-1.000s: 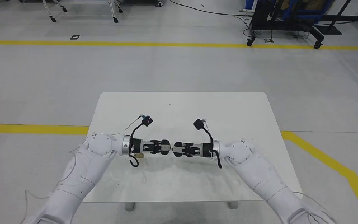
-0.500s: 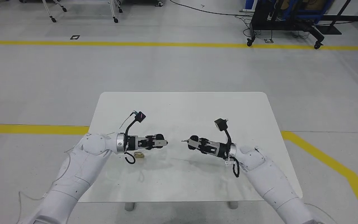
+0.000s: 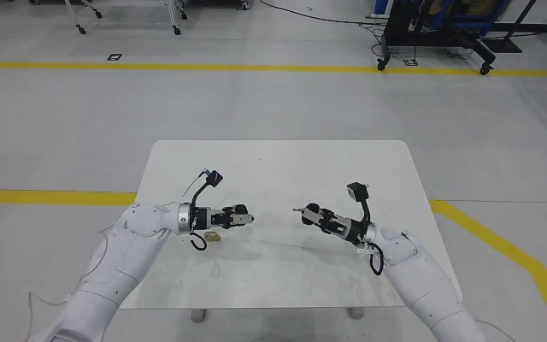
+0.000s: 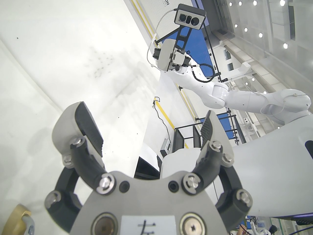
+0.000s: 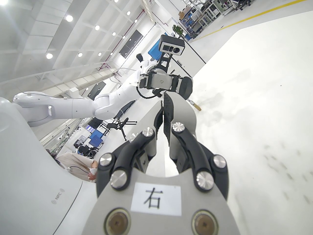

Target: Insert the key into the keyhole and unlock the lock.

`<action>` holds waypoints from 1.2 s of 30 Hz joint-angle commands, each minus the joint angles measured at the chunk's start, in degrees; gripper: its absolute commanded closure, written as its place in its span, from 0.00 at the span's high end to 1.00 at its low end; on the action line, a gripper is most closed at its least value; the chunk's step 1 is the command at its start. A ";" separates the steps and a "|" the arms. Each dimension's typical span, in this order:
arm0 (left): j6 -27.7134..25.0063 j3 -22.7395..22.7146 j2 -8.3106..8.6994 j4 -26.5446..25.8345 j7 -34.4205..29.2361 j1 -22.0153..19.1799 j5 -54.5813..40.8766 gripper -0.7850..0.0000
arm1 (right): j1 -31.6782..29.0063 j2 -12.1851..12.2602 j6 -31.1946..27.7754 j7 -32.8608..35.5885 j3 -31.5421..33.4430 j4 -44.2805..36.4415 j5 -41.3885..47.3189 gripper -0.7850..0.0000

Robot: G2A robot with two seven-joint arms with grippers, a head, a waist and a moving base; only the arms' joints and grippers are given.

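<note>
1. Pulling apart from their midair meeting, the right arm has retreated from the left.
2. Right fingers point(image 3: 306, 210) are clenching the key point(image 3: 297, 209), pointing it at released left fingers point(image 3: 244, 214).
3. Lock point(image 3: 214, 238) is lying on the counter point(image 3: 342, 162) behind left fingers.

My white left arm point(image 3: 145, 227) lies over the left half of the white table point(image 3: 367, 162). Its grey, black-padded left gripper point(image 4: 145, 116) points toward the table's middle, fingers spread wide with nothing between them. My white right arm point(image 3: 397, 248) lies over the table's right half. Its matching right gripper point(image 5: 163, 106) aims back at the left one, pads pinched together on a thin metal key point(image 3: 295, 209). The two grippers hang above the table's middle, tip facing tip, apart.
</note>
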 commanded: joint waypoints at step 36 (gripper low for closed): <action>1.99 -19.54 8.43 -36.84 24.85 27.96 85.25 0.62 | 0.00 0.00 0.00 0.00 0.00 0.00 0.00 0.00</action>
